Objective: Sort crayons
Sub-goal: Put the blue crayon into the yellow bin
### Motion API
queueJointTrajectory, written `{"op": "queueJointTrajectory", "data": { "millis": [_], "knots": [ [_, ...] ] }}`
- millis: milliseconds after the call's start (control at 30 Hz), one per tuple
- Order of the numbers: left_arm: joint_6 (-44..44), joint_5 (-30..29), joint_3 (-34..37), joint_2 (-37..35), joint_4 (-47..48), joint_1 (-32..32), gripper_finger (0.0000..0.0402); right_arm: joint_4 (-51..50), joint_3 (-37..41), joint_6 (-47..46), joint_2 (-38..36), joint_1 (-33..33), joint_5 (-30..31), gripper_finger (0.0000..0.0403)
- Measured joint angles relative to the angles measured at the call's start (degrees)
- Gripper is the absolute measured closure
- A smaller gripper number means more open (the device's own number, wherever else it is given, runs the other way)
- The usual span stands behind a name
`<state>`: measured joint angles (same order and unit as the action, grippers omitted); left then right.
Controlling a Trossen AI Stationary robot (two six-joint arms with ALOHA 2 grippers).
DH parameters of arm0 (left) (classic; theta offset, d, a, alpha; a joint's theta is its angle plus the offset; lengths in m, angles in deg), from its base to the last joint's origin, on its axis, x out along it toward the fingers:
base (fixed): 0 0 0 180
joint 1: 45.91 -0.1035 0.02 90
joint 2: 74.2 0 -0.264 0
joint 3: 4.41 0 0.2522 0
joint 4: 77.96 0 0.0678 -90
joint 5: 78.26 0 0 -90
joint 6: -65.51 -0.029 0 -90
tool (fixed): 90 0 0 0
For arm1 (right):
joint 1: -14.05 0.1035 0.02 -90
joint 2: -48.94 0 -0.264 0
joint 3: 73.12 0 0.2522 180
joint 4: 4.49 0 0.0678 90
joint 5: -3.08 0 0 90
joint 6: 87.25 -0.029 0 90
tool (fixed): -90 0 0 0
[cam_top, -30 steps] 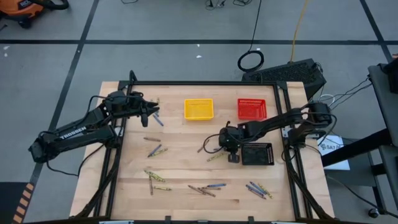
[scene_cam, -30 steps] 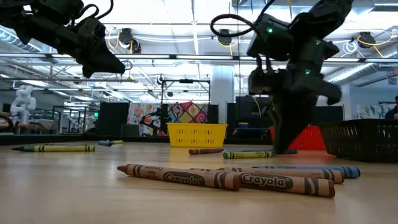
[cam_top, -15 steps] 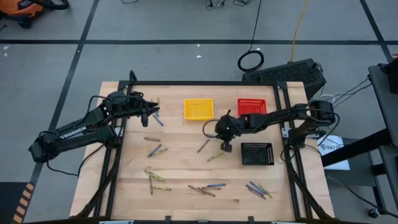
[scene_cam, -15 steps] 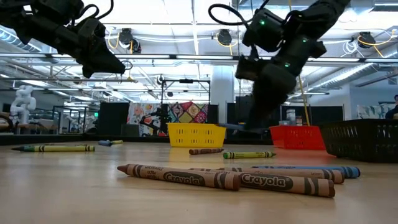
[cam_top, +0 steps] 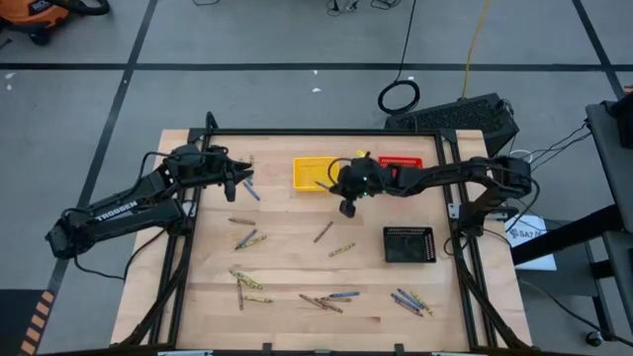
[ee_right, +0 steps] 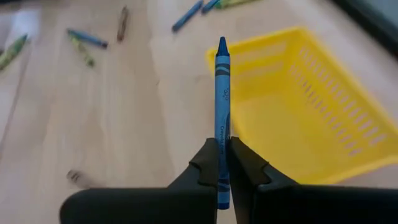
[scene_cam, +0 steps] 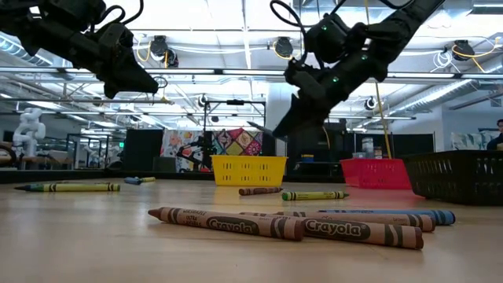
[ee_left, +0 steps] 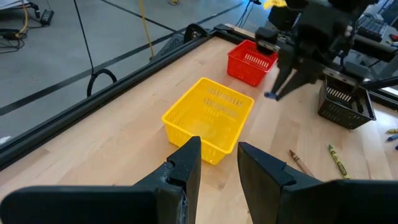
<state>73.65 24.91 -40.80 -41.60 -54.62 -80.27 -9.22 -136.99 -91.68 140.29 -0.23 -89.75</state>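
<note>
Crayons: blue one [ee_right: 222, 106] clamped at lower end between right gripper [ee_right: 222, 163] fingers, tip forward, held above table beside yellow basket [ee_right: 298, 106] near far edge. Rest scattered over table [cam_top: 287, 267] middle and near edge. Light, stiff, waxy, thin; likely snaps if squeezed hard, rolls if dropped. Best gripped across paper wrap, mid-length. Left gripper [ee_left: 217, 165] near far-left corner, fingers apart, empty. Red basket [cam_top: 401, 163] partly hidden behind arm, contents unclear.

Blue crayon [ee_right: 222, 118] with black label print; yellow mesh basket [cam_top: 309, 174], red mesh basket [ee_left: 251, 61], black mesh basket [cam_top: 408, 244]; pale wood-grain table [cam_top: 287, 267]; brown crayon [scene_cam: 224, 223] lower centre.
</note>
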Motion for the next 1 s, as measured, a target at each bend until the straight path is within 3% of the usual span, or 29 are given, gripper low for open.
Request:
{"op": "queueJointTrajectory", "data": {
  "millis": [567,1000],
  "knots": [
    [0.0,0.0,0.0,0.0,0.0,0.0,0.0292,16.0,-0.1,-2.8,4.3,-5.7,-0.3,0.0403],
    [0.0,0.0,0.0,0.0,0.0,0.0,0.0292,16.4,-0.1,-3.0,8.2,-5.6,-0.4,0.0403]
  ]
}}
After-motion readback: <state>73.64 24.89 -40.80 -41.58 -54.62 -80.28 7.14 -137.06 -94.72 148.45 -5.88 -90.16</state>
